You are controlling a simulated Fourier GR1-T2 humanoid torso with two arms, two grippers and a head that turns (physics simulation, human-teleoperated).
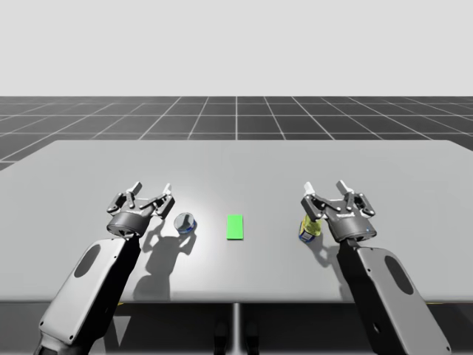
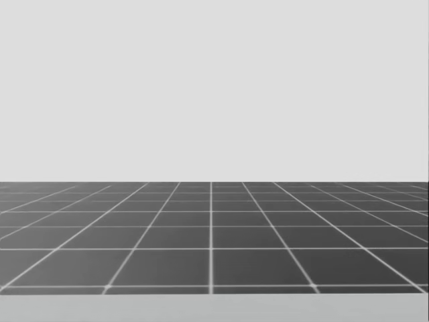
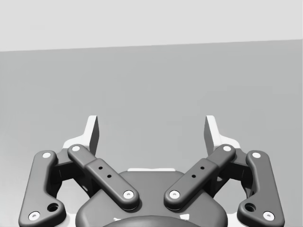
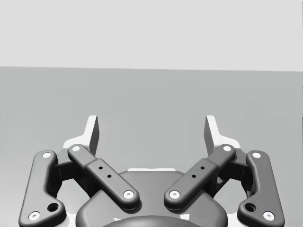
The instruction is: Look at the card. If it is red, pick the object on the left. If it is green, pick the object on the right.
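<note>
I'm seeing the green card (image 1: 235, 227) lying flat on the table (image 1: 236, 159), midway along its width and closer to the near edge than the far one. Toward the table's left edge from the card, a small silver and blue can (image 1: 185, 222) is resting. Toward the right edge, the yellow bottle (image 1: 309, 229) is standing upright.

My left gripper (image 1: 151, 194) is hovering just beside the can on its left-edge side, apart from it. In the left wrist view its fingers (image 3: 93, 132) are standing spread wide over bare tabletop.

My right gripper (image 1: 325, 191) is hanging right by the bottle, overlapping it from the high view, and I cannot tell whether they are touching. Its fingers (image 4: 93, 132) are spread too, gripping nothing.
</note>
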